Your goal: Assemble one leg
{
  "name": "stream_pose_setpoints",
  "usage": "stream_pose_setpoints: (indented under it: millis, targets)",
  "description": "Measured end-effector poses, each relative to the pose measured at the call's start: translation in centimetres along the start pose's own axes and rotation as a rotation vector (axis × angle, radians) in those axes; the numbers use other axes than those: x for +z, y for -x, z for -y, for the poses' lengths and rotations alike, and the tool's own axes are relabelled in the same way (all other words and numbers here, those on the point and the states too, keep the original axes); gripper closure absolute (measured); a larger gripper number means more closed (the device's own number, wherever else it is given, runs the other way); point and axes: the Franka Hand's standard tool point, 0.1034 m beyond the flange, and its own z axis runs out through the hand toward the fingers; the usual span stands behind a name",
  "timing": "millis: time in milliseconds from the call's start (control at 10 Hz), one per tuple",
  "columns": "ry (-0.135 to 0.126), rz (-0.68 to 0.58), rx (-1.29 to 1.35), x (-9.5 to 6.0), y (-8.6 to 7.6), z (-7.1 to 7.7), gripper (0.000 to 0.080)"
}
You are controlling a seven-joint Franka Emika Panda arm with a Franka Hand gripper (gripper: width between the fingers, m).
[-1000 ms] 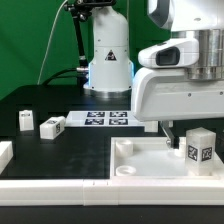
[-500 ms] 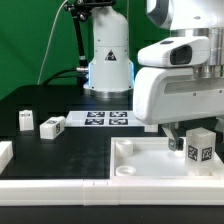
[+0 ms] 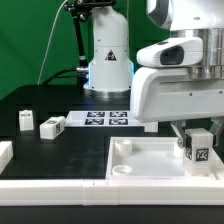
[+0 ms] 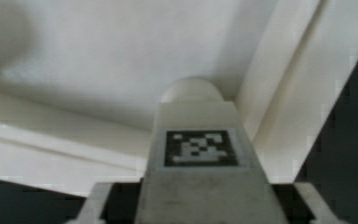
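My gripper (image 3: 198, 135) is shut on a leg (image 3: 198, 148), a small white block with black-and-white tags, and holds it upright over the large white square tray-like piece (image 3: 150, 160) at the exterior view's right. In the wrist view the leg (image 4: 201, 140) fills the middle between my fingers (image 4: 114, 200), its far end at the tray's inside corner. I cannot tell whether the leg touches the tray. Two more legs (image 3: 52, 126) (image 3: 25, 120) lie on the black table at the exterior view's left.
The marker board (image 3: 105, 118) lies flat on the table behind the tray. The robot's white base (image 3: 108, 60) stands at the back. A white part (image 3: 4, 153) shows at the exterior view's left edge. A white strip runs along the front edge.
The gripper has closed on the leg. The leg has stayed at the same height.
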Motion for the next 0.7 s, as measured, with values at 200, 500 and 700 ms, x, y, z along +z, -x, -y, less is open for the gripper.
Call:
stream_pose_setpoints:
  millis: [200, 500, 700]
  targets:
    - [-0.004, 0.004, 0.269, 0.04, 0.11, 0.46, 0.0508]
    - [-0.018, 0.006, 0.605, 0.06, 0.13, 0.3, 0.0508]
    - [-0.024, 0.01, 0.773, 0.05, 0.11, 0.24, 0.0508]
